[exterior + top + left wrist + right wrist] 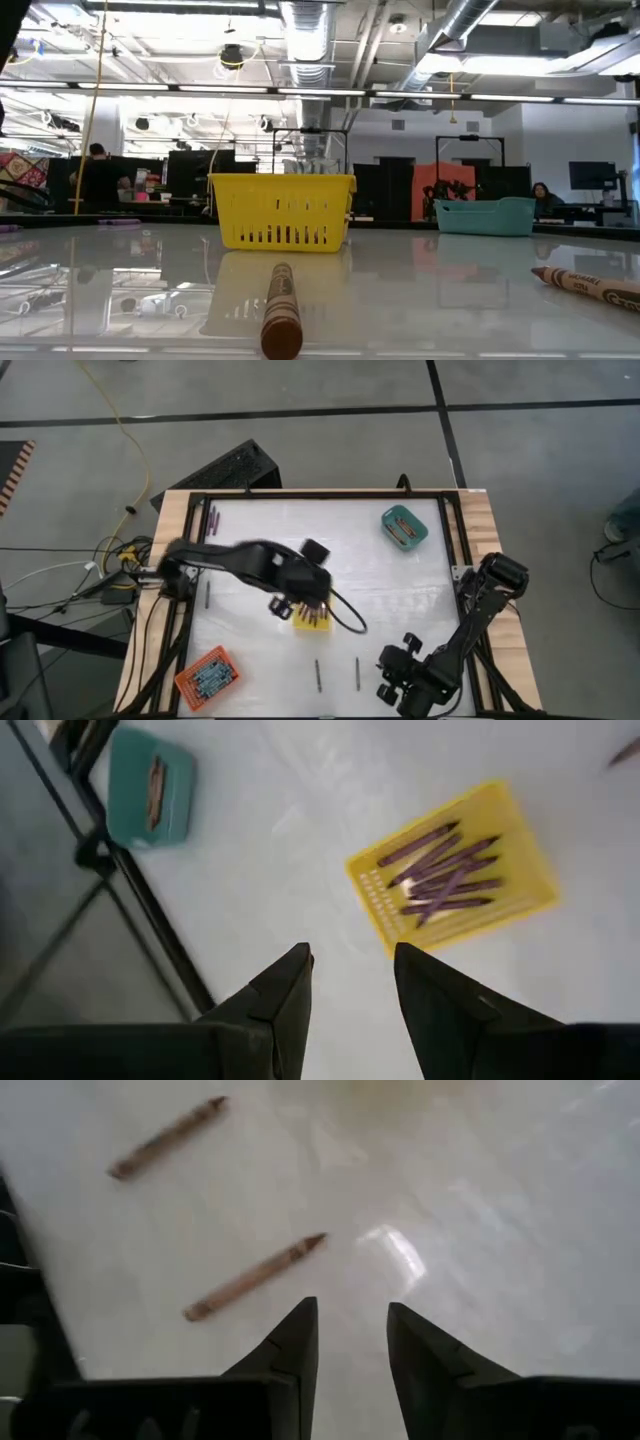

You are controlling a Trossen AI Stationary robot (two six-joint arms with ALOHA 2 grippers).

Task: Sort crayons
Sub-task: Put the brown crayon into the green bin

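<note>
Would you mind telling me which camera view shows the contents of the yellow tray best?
The left wrist view: it looks down into the yellow tray and shows several purple crayons lying inside. The high view shows the tray partly under the left gripper. The low view shows only its slotted side wall. The right wrist view misses it.

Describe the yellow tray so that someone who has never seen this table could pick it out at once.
On the white table, look near the middle, right under the left gripper. There sits the yellow tray, a small slotted plastic basket holding a bundle of purple crayons. The teal tray lies towards the far right corner and the orange tray at the near left corner.
</note>
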